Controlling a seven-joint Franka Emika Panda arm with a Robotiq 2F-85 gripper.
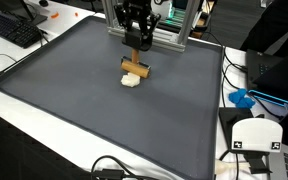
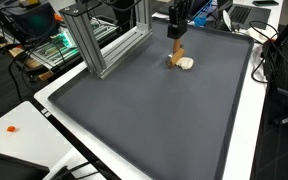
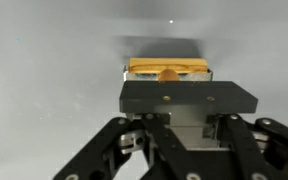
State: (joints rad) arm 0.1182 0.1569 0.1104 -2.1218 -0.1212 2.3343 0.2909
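At the far left, off the mat, a black keyboard (image 1: 14, 28) lies well apart from the work. The grey mat (image 1: 74, 110) covers most of the table. Its left half carries nothing that matters here.

At the far middle of the mat the gripper (image 1: 134, 40) hangs straight down, its jaws clenched on the wooden handle of a roller. The wrist view shows the long tan face of the roller's head beyond the gripper's black plate, with the round end of the handle in front of it. In an exterior view the handle (image 2: 177, 50) stands with its long axis upright, running down from the jaws towards the mat.

Directly beneath the jaws is the roller's wooden head (image 1: 134, 68), with its long axis roughly left to right, crosswise to the handle.

Just beside the roller's head, on its near side, sits a small white piece (image 1: 131, 81), touching it or nearly so.

Behind the gripper, on its right, stands an aluminium frame (image 1: 179, 30) at the mat's far edge. Off the mat at the right edge of the table lies a blue object (image 1: 242, 98), with a white device (image 1: 254, 135) nearer. Both are well apart from the roller.
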